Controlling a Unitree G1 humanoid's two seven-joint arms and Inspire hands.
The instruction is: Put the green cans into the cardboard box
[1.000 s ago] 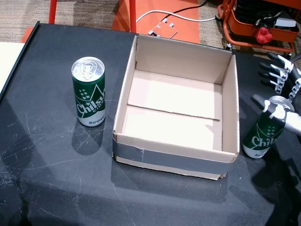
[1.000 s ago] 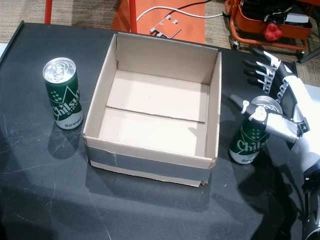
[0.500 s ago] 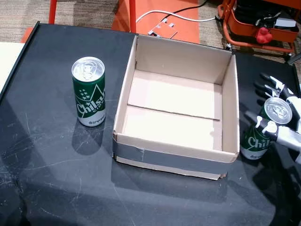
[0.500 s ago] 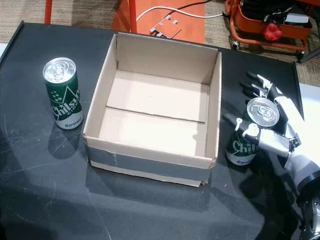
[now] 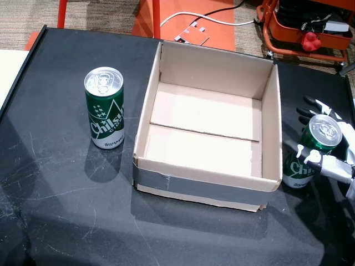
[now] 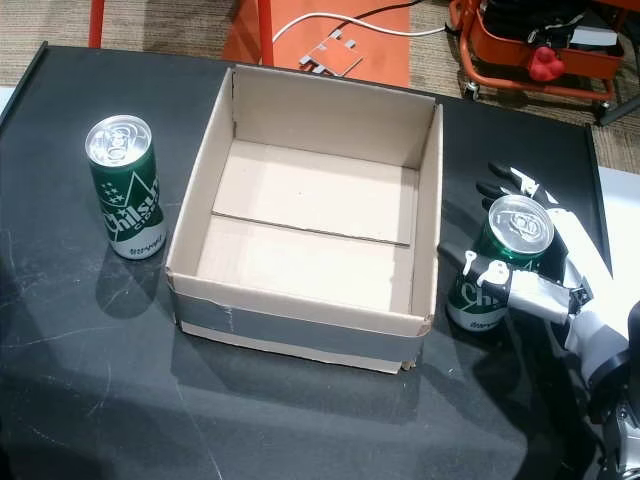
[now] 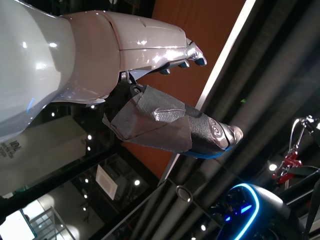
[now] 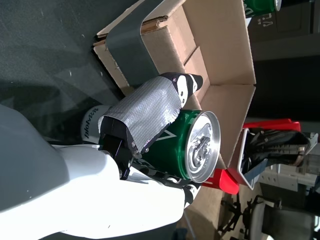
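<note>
One green can [image 5: 104,108] [image 6: 125,187] stands upright on the black table, left of the cardboard box [image 5: 208,185] [image 6: 300,325]. The open-topped box holds nothing. A second green can [image 5: 313,151] [image 6: 500,262] stands close against the box's right wall, leaning slightly. My right hand [image 5: 339,165] [image 6: 562,292] is shut on it, thumb in front and fingers behind. The right wrist view shows this can [image 8: 186,146] under the taped thumb [image 8: 145,112], with the box [image 8: 220,50] beyond. My left hand [image 7: 150,100] shows only in its wrist view, open, against a ceiling.
An orange cart [image 5: 302,27] and a white cable [image 5: 194,19] lie on the floor beyond the table's far edge. The table's left edge [image 5: 16,66] runs close to the left can. Bare table stretches in front of the box.
My right hand has closed round the right can. The can is still tilted and has shifted left, closer to the box's right wall. The left can has not moved.
</note>
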